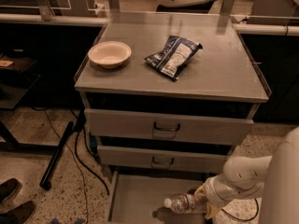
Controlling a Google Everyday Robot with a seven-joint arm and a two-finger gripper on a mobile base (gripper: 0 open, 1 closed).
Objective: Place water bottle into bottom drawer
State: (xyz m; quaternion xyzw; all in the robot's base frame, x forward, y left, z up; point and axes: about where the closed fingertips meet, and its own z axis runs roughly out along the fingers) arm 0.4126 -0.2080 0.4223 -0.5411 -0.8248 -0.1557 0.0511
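Note:
The water bottle (182,203) is clear plastic with a white cap pointing left. It lies on its side just above the grey floor of the open bottom drawer (135,195), at the drawer's right part. My gripper (202,200) is at the bottle's right end, on the white arm that comes in from the lower right, and it holds the bottle by its base end. The bottle's shadow falls on the drawer floor under it.
Two upper drawers (167,126) with loop handles are closed. On the cabinet top lie a cream bowl (109,54) and a dark blue-and-white snack bag (174,56). Black cables (79,157) and a black bar (56,155) lie on the floor at left. Shoes (11,202) show at the lower left.

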